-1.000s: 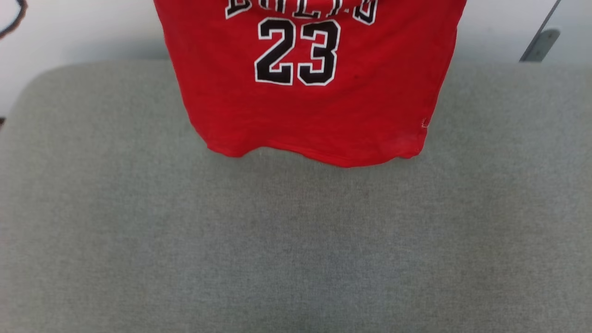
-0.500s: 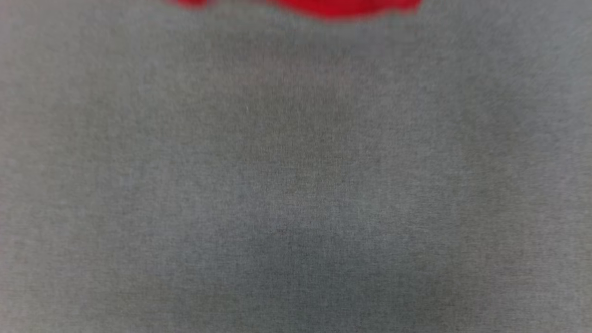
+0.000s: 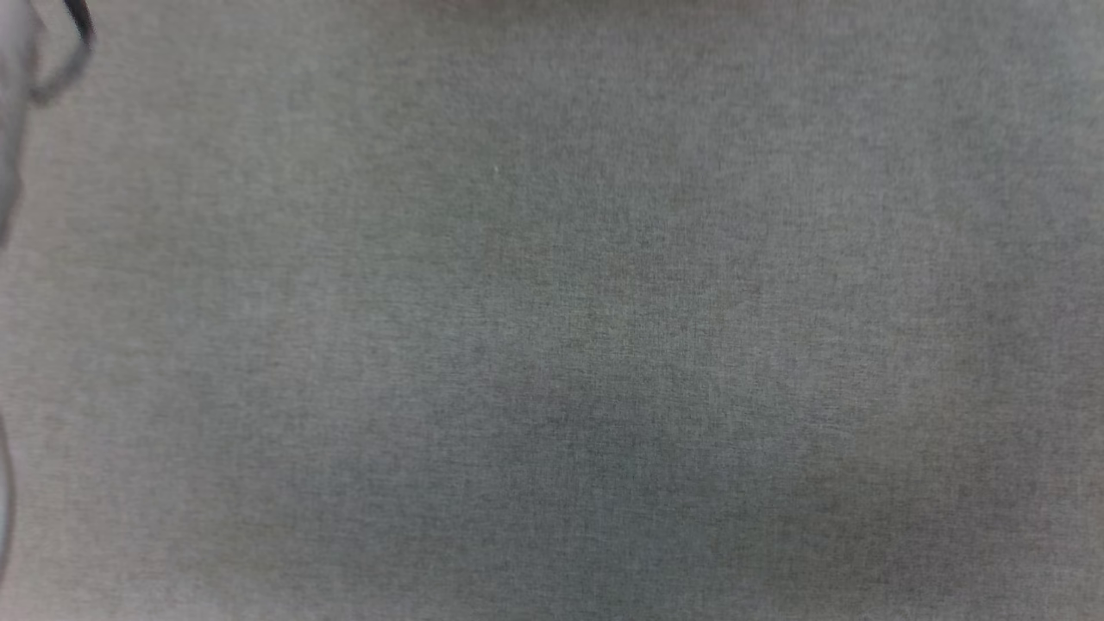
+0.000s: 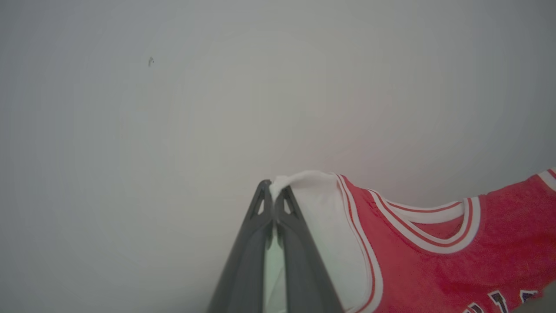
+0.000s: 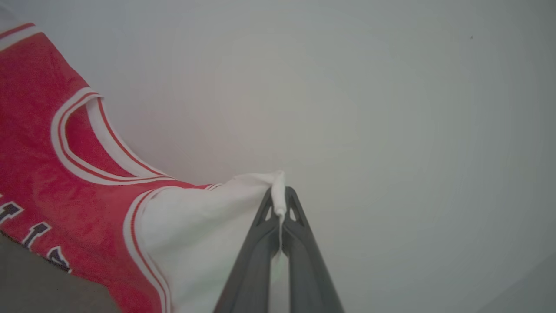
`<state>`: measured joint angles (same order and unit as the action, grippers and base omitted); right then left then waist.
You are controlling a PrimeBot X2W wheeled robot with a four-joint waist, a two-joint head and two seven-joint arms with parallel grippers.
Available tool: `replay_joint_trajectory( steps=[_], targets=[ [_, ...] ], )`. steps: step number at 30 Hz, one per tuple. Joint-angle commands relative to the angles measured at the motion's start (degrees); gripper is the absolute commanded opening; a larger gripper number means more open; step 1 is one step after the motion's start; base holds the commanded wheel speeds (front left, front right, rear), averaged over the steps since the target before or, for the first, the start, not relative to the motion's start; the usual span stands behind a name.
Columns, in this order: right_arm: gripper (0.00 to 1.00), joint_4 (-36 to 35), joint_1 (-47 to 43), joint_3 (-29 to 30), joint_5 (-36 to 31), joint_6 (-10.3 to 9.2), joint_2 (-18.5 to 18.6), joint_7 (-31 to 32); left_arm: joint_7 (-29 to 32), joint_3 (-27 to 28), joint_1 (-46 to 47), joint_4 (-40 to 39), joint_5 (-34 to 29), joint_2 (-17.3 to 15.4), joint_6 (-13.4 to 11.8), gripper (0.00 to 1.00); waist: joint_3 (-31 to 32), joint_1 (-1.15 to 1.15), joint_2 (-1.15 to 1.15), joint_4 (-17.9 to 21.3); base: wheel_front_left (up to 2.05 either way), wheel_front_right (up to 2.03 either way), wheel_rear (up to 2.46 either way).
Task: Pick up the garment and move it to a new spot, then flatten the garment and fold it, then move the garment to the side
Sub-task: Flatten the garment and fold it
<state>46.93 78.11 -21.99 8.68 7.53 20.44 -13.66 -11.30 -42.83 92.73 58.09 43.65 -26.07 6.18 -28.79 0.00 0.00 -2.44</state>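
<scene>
Left gripper (image 4: 273,191): clenched. Its two dark fingers rise from the bottom middle of the left wrist view, and the tips pinch a bunched edge of white sleeve (image 4: 325,217).
Right gripper (image 5: 280,193): clenched too. In the right wrist view the tips meet at centre on a thin fold of the other sleeve (image 5: 200,226), and a strip of white cloth runs down between the fingers.
Shirt (image 4: 434,269): red. It fills the lower right of the left wrist view and stretches away from the pinched sleeve. In the right wrist view it fills the left side (image 5: 52,191) and reaches the left edge.
Collar (image 4: 434,243): striped red and white. It curves open in the lower right of the left wrist view and on the left of the right wrist view (image 5: 65,148).
Sleeve seams: red and white stripes where each white sleeve joins the red body.
Lettering (image 5: 34,234): dark with white outline, cut off at the lower left of the right wrist view. It also shows at the bottom right of the left wrist view (image 4: 499,300).
Backdrop (image 4: 173,108): plain and pale behind both grippers.
Grey cloth (image 3: 552,310): covers the head view, with a darker patch low in the middle.
Cable (image 3: 73,52): a dark, blurred loop in the upper left corner of the head view.
</scene>
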Motion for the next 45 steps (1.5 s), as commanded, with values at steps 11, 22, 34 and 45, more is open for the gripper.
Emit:
replay_joint_trajectory(
  steps=[11,22,34,45],
  targets=[
    [0.00,-14.9,-21.2,-6.5,19.7,-0.09,8.6,8.5,11.4,-3.0,-22.5,-12.0,10.0,-7.0,1.3,0.00,11.4,0.00,0.00,0.5,0.00,0.00,0.00],
    [0.00,-34.9,-50.1,-2.3,19.3,-0.09,18.1,9.5,13.5,-6.3,-54.3,-44.3,19.0,-26.7,-2.5,0.00,17.2,0.00,0.00,1.1,0.00,0.00,0.00],
    [0.00,-42.0,-72.7,1.0,16.5,-0.09,20.4,12.3,13.8,-10.7,-75.9,-55.3,26.6,-35.7,-12.2,0.00,17.0,0.00,0.00,1.0,0.00,0.00,0.00],
    [0.00,-39.0,-79.0,-2.7,23.5,-0.09,21.6,16.9,10.7,-10.8,-78.8,-52.6,27.6,-33.2,-14.1,0.00,15.6,0.00,0.00,0.3,0.00,0.00,0.00]
  ],
)
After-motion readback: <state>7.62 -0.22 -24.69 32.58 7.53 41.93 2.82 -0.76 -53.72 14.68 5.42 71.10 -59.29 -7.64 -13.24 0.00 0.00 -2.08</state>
